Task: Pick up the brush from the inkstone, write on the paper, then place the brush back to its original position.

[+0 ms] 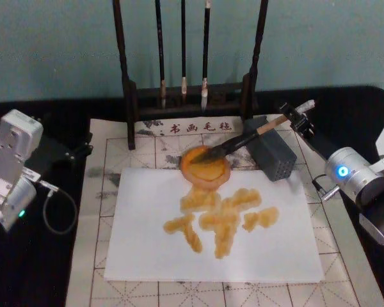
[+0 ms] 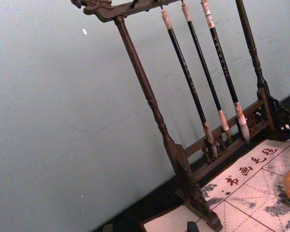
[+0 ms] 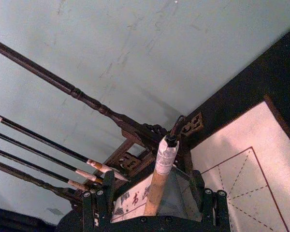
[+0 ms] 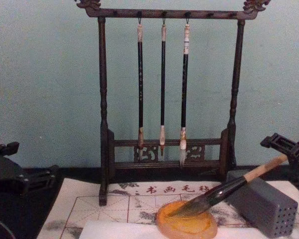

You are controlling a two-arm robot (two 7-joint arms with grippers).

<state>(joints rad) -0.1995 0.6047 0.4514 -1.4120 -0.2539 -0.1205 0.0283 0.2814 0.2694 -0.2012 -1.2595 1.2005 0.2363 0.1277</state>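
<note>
Brush (image 1: 243,139) lies slanted, its dark tuft resting in the inkstone (image 1: 205,169) at the far edge of the paper (image 1: 147,249). Its tan handle is propped on the grey block (image 1: 276,158) toward the far right corner of the mat (image 1: 102,192). That lean probably keeps the wet tip over the dish and raises the handle's end to where it can be reached. Orange strokes cover the paper's middle, but I judge the writing still to come and the tool not yet picked up. The right pincer (image 1: 299,115) sits at the handle's whitish end with its fingers spread, one on each side of the shaft with a gap on both, pinching nothing. The left pincer (image 1: 77,150) is parked off the mat's left edge.
</note>
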